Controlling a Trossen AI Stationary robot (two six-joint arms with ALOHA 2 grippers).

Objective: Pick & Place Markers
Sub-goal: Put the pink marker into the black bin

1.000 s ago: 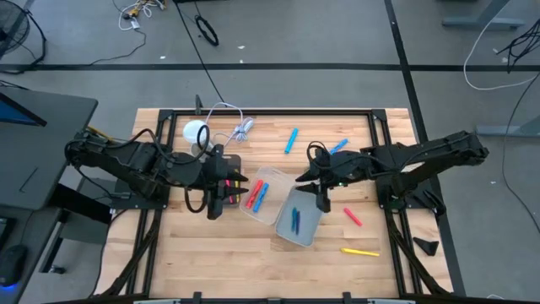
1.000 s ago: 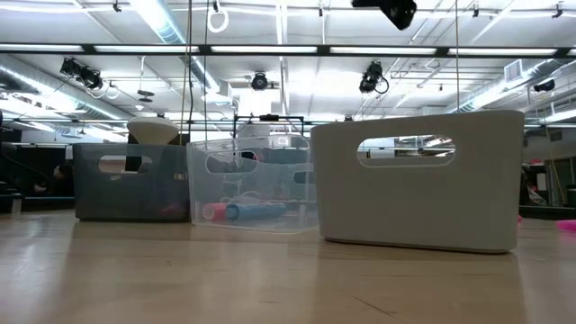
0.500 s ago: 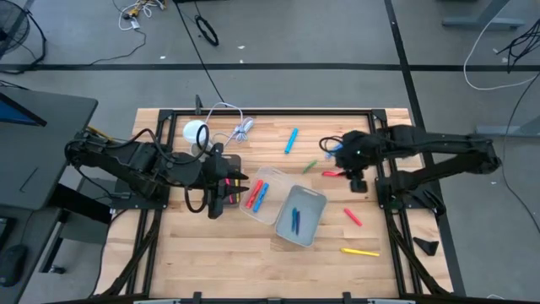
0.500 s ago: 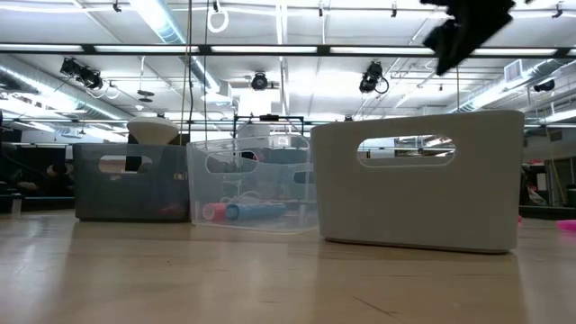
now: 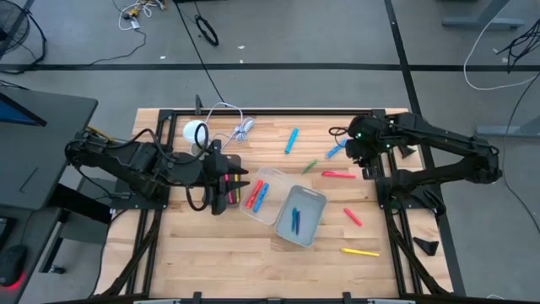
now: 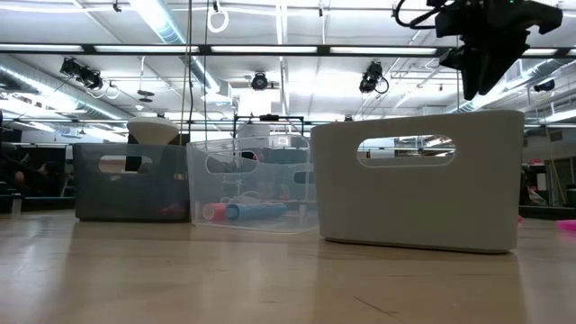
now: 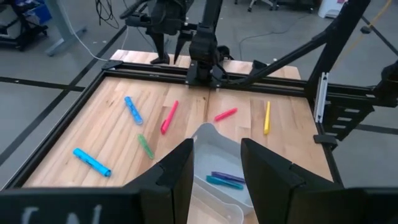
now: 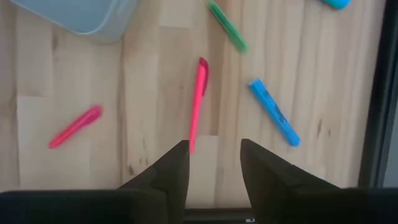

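Right gripper (image 5: 369,160) open above wooden table (image 5: 211,245), markers (image 5: 338,174) scattered

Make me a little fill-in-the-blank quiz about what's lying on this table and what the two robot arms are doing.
1. The marker straight ahead of the right gripper is ____.
2. The grey bin holds two markers, one teal and one ____.
3. The yellow marker lies on the ____, outside every bin.
4. The left gripper has its jaws ____, holding nothing.

Missing words: pink; purple; table; open
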